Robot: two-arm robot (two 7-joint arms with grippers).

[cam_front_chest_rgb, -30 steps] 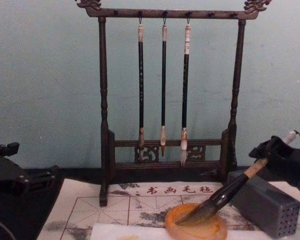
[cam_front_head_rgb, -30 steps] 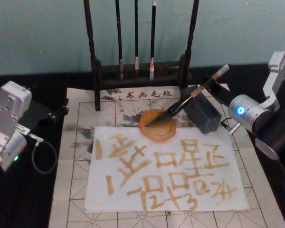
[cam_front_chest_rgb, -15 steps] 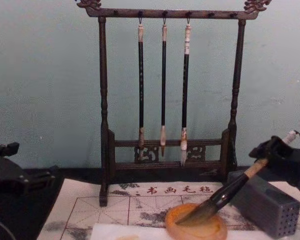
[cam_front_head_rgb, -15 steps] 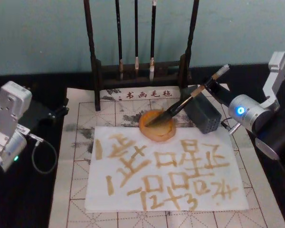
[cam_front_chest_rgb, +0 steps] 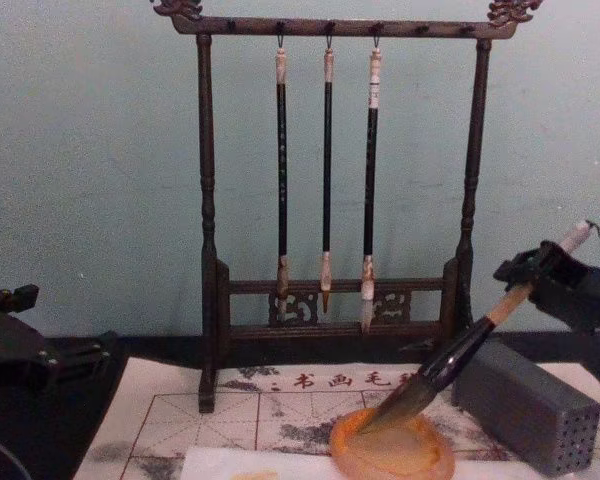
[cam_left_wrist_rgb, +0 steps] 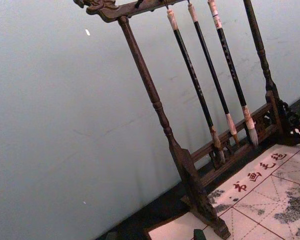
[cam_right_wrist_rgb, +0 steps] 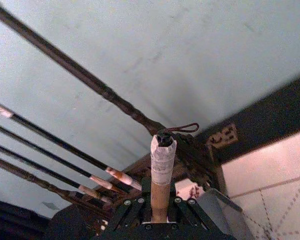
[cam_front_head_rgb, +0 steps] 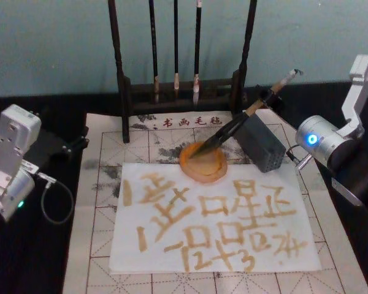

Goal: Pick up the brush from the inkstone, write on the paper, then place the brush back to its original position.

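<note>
The brush leans steeply, its dark tuft resting in the round orange inkstone and its whitish end cap pointing up to the right. My right gripper is shut on the tan upper shaft, seen from the side in the chest view and close up in the right wrist view. From the chest, the brush rises from the inkstone. The white paper, covered with yellow-brown characters, lies just in front of the inkstone. My left gripper is parked at the far left.
A grey perforated block stands right of the inkstone, just under the brush shaft. Behind, a dark wooden rack holds three thin brushes. A cream grid mat with ink stains lies under the paper.
My right gripper has risen and moved back. The brush now tilts more steeply, with its shaft lifted clear of the grey block and its tuft still in the inkstone.
</note>
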